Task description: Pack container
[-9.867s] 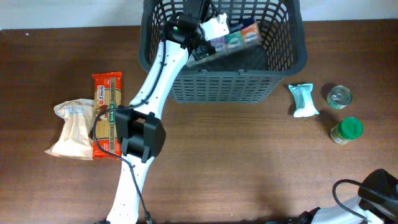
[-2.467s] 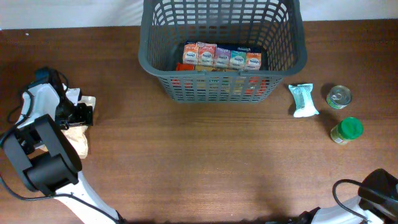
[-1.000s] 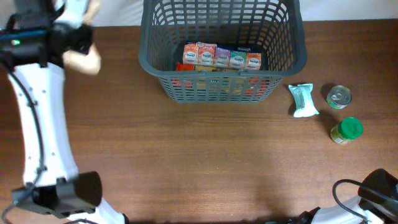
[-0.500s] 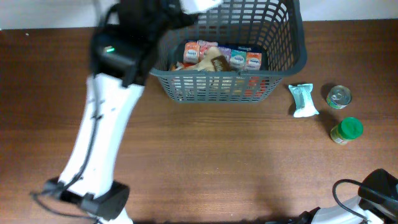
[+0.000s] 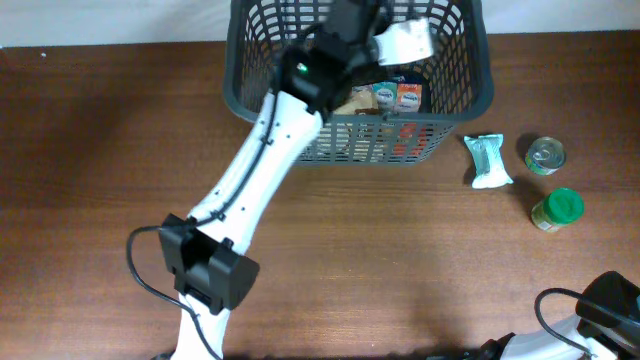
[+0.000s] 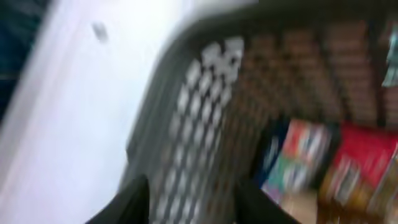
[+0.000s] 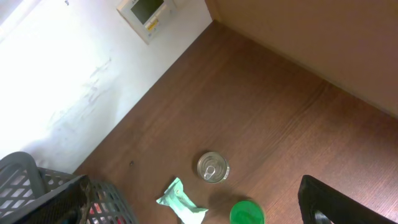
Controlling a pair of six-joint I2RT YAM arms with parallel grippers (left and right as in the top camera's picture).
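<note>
Whole left wrist view was smeared. There, left claw [image 6: 189,211] was only two dark blobs at bottom edge, too fuzzy to tell if apart or closed. Ahead of it, basket [image 6: 199,93] wall and coloured boxes [image 6: 298,155] were blurry, labels unreadable. From above, left arm [image 5: 270,150] hid boxes under claw. Picture corner cut off right claw [image 7: 339,199]; only dark bit showed.

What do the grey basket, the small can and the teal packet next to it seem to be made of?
Basket: seemingly moulded plastic, matte dark grey, judging by its uniform slotted walls.
Can: metal; its shiny silver top reflects light.
Packet: probably thin plastic film, slightly glossy, creased, with flared ends.
</note>
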